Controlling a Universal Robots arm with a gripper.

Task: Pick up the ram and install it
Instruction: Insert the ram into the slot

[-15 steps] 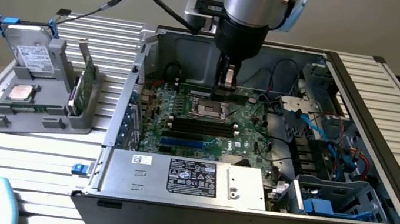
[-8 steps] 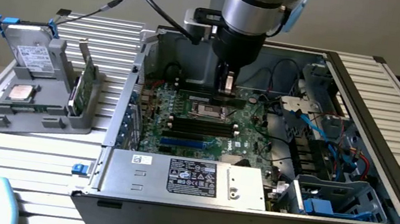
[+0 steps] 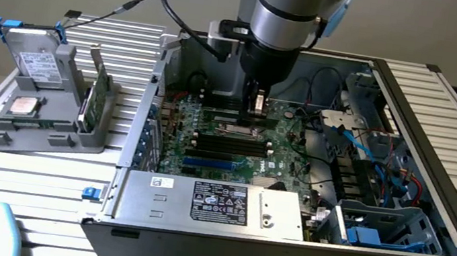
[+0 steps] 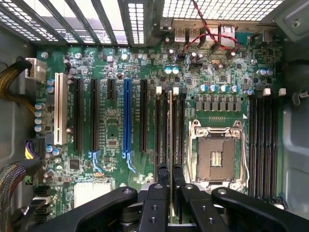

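Exterior view's left: the grey holder (image 3: pixel 28 139) on your slatted worktop (image 3: pixel 4 173) carries a labelled drive (image 3: pixel 38 66), a processor chip (image 3: pixel 25 105) and an upright green board (image 3: pixel 99 98). Centre: the arm (image 3: pixel 287 8) is down inside the open PC case (image 3: pixel 192 248). Jaws are narrow, pinching the ram (image 4: pixel 170 140) (edge-on, thin pale strip) over the memory slots (image 4: pixel 159 125) beside the empty CPU socket (image 4: pixel 216 147). Whether it's seated, can't tell.

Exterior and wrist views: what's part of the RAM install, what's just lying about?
Job: thin ram stick, edge-on; black gripper shut on it; black memory slots on green motherboard.
Lying about: square silver processor chip; grey boxy drive with white label; both in grey plastic holder.
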